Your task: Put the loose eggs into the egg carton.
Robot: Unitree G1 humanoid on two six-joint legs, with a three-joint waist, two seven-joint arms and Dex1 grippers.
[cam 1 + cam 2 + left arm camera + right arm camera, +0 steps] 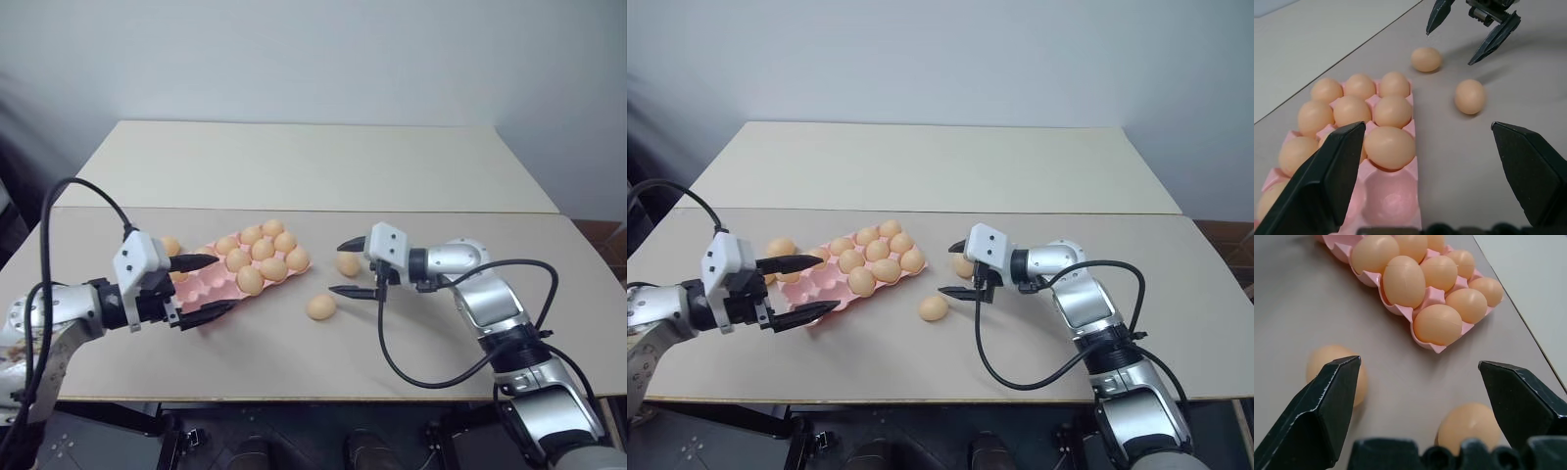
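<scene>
Both grippers gape wide and empty; left gripper (201, 284) straddles the pink egg carton's (211, 284) near end; right gripper (345, 268) hovers over two loose eggs (320, 306) on the table (411, 186) beside it.

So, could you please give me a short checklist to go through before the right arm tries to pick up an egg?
1. Right end effector open and holding nothing: ok.
2. A loose egg lies between its fingers, on the table: ok.
3. A second loose egg lies apart from it, out of the grasp path: ok.
4. Egg carton has free cups at the end near the left end effector: ok.
5. Left end effector open, carrying nothing: ok.
6. Left end effector actually steadying the carton: cannot tell.
</scene>
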